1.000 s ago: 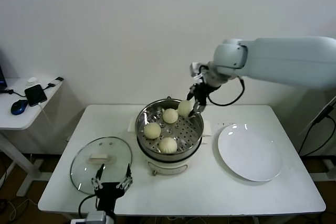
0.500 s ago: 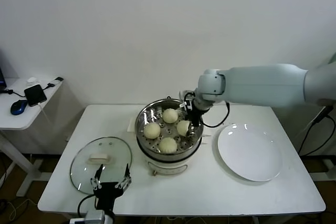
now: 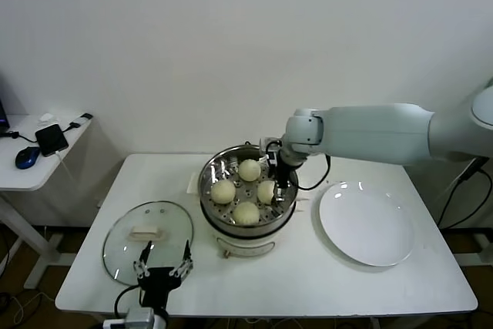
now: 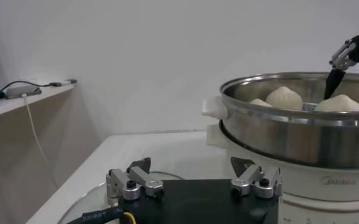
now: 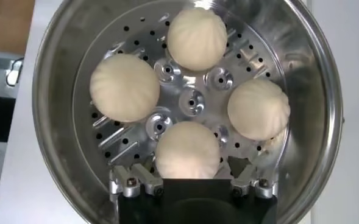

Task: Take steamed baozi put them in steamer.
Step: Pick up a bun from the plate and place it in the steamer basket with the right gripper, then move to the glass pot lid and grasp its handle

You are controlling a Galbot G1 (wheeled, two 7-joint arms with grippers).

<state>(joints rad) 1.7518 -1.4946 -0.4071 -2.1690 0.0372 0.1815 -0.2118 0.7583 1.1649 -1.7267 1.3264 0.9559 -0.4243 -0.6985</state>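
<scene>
A white table (image 3: 308,283) stands against a plain white wall, with a smaller side table (image 3: 23,171) at the robot's left carrying a phone (image 3: 52,139) and a blue mouse (image 3: 28,156). In the middle of the white table sits the steamer (image 3: 249,230), a shiny steel pot on a white base, and all 4 steamed baozi (image 3: 248,169) lie on its perforated tray, spaced around the centre and not touching one another in the right wrist view. The right gripper (image 3: 273,190) reaches down inside the steamer on its right side, at the baozi nearest the white plate (image 3: 368,225); in the right wrist view its fingers (image 5: 134,184) stand apart on either side of that bun (image 5: 188,150), and whether they press on it cannot be told. The plate lies flat just beside the steamer on the robot's right. The glass lid (image 3: 146,229) rests on the table to the steamer's left, and the left gripper (image 3: 163,270) hovers low at the lid's near edge with its fingers spread apart, holding nothing.
</scene>
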